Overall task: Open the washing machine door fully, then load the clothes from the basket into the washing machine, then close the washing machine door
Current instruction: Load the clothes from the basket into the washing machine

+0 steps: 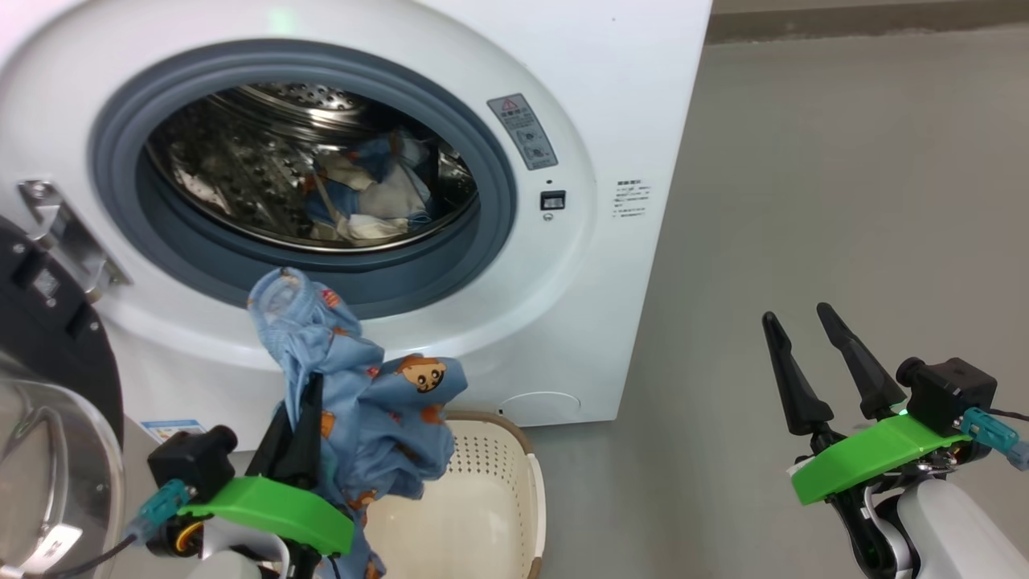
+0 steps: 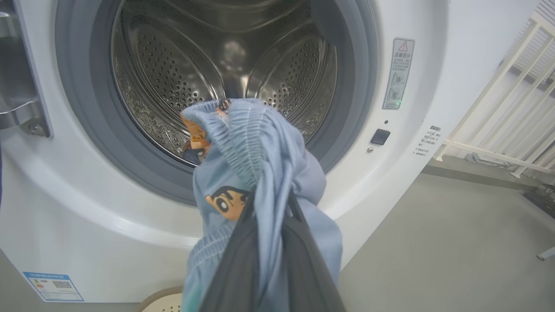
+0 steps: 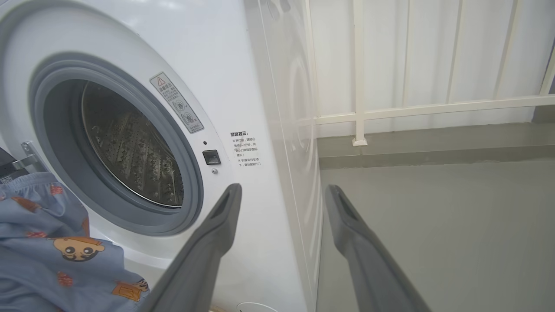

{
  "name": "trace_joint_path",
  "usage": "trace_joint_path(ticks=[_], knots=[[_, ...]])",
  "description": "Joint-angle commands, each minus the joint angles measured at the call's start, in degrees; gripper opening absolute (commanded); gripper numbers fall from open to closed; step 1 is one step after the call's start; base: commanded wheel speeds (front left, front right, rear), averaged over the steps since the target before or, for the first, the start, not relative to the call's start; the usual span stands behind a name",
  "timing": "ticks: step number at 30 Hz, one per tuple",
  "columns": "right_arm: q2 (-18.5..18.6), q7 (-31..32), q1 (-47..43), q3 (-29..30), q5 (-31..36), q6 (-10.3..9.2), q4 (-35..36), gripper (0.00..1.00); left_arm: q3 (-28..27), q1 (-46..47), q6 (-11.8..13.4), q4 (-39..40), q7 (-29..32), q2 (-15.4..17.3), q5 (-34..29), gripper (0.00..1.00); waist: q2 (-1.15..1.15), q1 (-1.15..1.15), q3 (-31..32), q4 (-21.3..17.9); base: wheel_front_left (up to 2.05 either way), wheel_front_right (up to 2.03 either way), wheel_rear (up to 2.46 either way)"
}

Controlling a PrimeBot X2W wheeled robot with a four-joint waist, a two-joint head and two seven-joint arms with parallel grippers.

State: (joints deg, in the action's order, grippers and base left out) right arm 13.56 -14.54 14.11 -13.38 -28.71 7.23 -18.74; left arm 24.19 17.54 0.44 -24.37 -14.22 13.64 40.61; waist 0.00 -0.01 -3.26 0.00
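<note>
left tool (image 1: 309, 390) grips clothes (image 1: 386, 402) | right tool (image 1: 796, 315) agape | door (image 1: 48, 338) open at left | railing (image 3: 425, 108) beside machine (image 1: 627, 96)

The washing machine (image 1: 611, 96) is white, with a grey gasket (image 1: 502, 193) ringing a silvery drum (image 1: 241, 161) dotted with holes. The clothes (image 1: 378, 197) at the drum's centre are light blue and cream-white. At lower centre of the head view, the garment (image 1: 386, 402) is light blue with orange-brown cartoon figures. The basket (image 1: 490, 498) below it is cream-white, perforated in rows of dots, with a brown rim. The washing machine door (image 1: 48, 322), far left, is glossy black. The left hand (image 1: 301, 410) and right hand (image 1: 796, 314) have black fingers above bright green brackets. The floor (image 1: 844, 161) is plain grey.
</note>
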Motion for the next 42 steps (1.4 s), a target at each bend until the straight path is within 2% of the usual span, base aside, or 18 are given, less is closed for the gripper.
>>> trace_joint_path(ticks=[1,3,13,25,33,42], knots=[[0.98,-0.46,-0.33,-0.81,-0.55,0.25,1.65,1.00,-2.34,0.23,0.92,3.22,-0.76,1.81,-0.35,0.00,0.00,0.01,0.50,0.60,0.00,0.00,0.00],[1.12,-0.46,-0.50,-0.52,-0.57,0.25,1.93,1.00,-2.89,-0.96,2.06,6.37,-0.75,2.26,-0.29,0.00,0.00,0.01,0.48,0.78,0.00,0.00,0.00],[1.61,-0.46,-0.18,-0.83,-0.53,0.25,1.98,1.00,-3.77,-2.92,3.92,11.64,-0.26,2.82,0.54,0.00,0.00,0.01,0.63,0.65,0.00,0.00,0.00],[1.48,-0.46,0.80,-1.55,-0.52,0.25,2.25,1.00,-4.34,-1.54,3.92,12.33,0.12,3.37,1.37,0.00,0.00,0.01,-1.25,-0.74,0.00,0.00,0.00],[1.22,-0.46,2.04,-1.81,-0.07,0.25,2.49,1.00,-5.17,5.63,2.11,7.43,0.80,3.94,2.01,0.00,0.00,0.01,-3.92,-2.71,0.00,0.00,0.00],[-0.11,-0.46,5.11,-3.63,1.25,0.25,4.94,1.00,-6.05,19.33,-0.78,-5.24,1.80,5.51,1.64,0.00,0.00,0.01,-11.35,-7.12,0.00,0.00,0.00]])
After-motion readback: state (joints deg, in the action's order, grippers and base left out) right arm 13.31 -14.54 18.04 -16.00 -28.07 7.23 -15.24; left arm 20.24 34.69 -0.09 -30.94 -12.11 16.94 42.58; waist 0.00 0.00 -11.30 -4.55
